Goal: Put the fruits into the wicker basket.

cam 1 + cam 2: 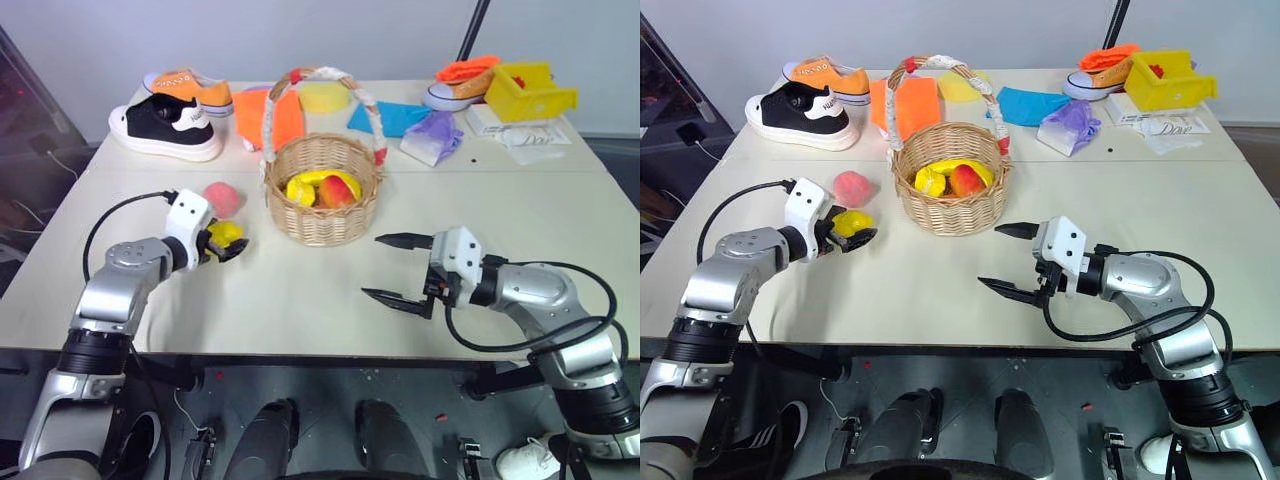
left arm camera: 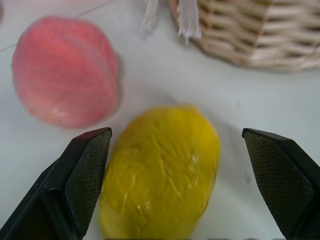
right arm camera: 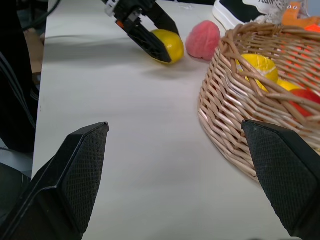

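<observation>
The wicker basket (image 1: 322, 205) stands mid-table and holds a banana (image 1: 318, 178), a red-orange mango (image 1: 340, 190) and a round yellow fruit (image 3: 260, 67). To its left a pink peach (image 1: 224, 198) lies on the table. Just in front of the peach is a yellow lemon (image 2: 162, 170). My left gripper (image 1: 232, 243) is open, one finger on either side of the lemon, and I see no contact with it. To the right of the basket and nearer the front edge, my right gripper (image 1: 371, 265) hangs open and empty above the table.
At the back left are a black-and-white sneaker (image 1: 165, 128) and an orange one (image 1: 190, 90). Behind the basket lie an orange cloth (image 1: 288, 118), a yellow sponge disc (image 1: 323, 97) and a blue cloth (image 1: 390, 117). A purple bag (image 1: 432, 137), another sneaker (image 1: 462, 85) and a yellow bin (image 1: 530, 90) sit back right.
</observation>
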